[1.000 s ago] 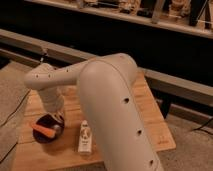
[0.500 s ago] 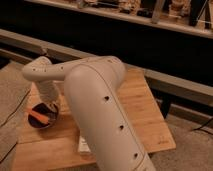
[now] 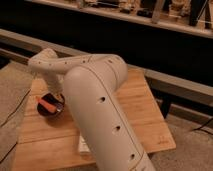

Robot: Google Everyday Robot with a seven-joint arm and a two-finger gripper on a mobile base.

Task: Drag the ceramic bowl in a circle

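The gripper (image 3: 58, 98) sits at the ceramic bowl (image 3: 50, 106) rim; jaw state: cannot tell. Keep steady contact with the rim, sweeping slowly so the bowl follows without tipping

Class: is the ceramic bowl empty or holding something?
Holding something: an orange-red piece lies inside the ceramic bowl. The gripper is at its rim.

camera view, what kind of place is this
Probably a lab or workshop: a wooden table in front of dark shelving, cables on the floor. The gripper sits at the ceramic bowl.
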